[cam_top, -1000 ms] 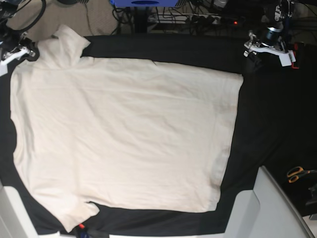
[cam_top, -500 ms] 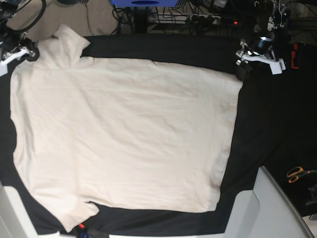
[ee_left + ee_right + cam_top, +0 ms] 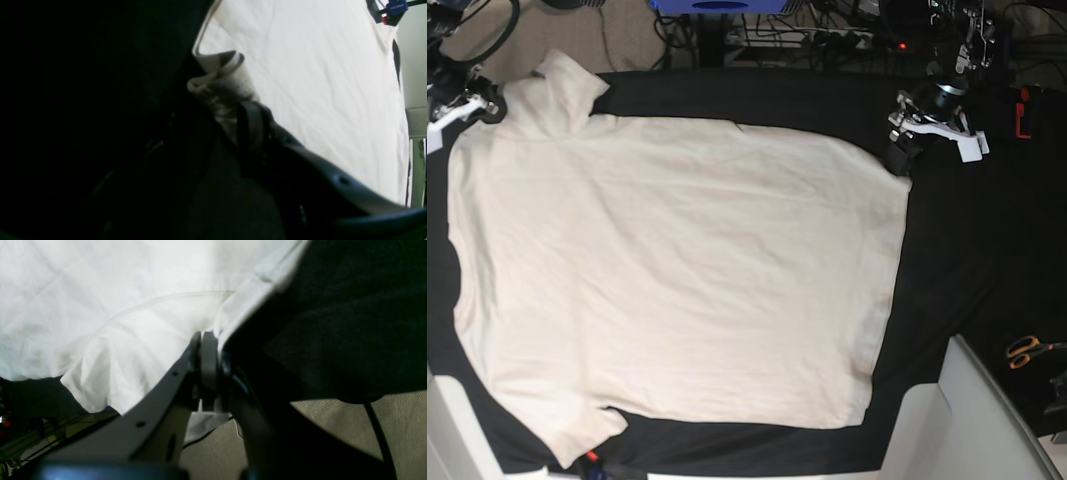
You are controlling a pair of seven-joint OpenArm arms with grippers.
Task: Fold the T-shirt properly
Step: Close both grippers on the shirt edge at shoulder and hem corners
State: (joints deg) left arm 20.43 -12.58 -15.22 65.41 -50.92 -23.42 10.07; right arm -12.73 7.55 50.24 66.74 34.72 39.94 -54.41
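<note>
Base: T-shirt (image 3: 677,280) corner (hem) by open left pincer (image 3: 901,160)

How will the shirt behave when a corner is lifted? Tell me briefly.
Likely floppy: the shirt lies flat with soft wrinkles, and its hem bunches at the left claw. Probably light, so it should trail and drag across the dark cloth rather than lift whole.

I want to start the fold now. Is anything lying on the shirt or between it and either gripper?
Nothing visible. The T-shirt lies flat and bare; the left gripper is open by a hem corner, the right gripper grips the sleeve edge.
</note>
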